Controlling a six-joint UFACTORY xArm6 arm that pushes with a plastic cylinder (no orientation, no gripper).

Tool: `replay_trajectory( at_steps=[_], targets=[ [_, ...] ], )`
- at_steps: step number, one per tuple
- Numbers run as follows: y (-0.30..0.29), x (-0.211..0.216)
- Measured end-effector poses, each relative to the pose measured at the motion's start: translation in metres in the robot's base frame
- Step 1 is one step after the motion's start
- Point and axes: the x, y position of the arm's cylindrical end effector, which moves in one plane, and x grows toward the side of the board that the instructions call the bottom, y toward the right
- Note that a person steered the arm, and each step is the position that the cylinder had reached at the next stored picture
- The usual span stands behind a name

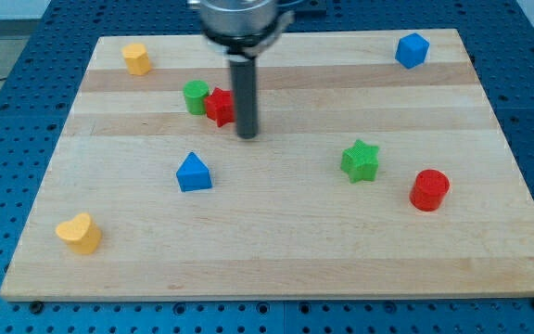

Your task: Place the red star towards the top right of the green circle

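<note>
The red star [218, 107] lies on the wooden board [276, 250], touching the right side of the green circle [196, 96], in the upper left part of the view. My tip [247, 135] rests on the board just right of and slightly below the red star, close to it or touching it. The rod hides part of the star's right edge.
A yellow block [137, 58] sits at the top left, a blue block [412, 50] at the top right. A blue triangle [193, 173] lies below the pair. A green star [361, 160] and a red cylinder [429, 189] sit at the right. A yellow heart [80, 233] is at the bottom left.
</note>
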Motion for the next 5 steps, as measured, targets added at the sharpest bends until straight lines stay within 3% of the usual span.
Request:
replay_trajectory(
  at_steps=[1, 3, 4, 5],
  targets=[
    [-0.078, -0.013],
    [-0.064, -0.082],
    [-0.036, -0.089],
    [-0.048, -0.091]
  ],
)
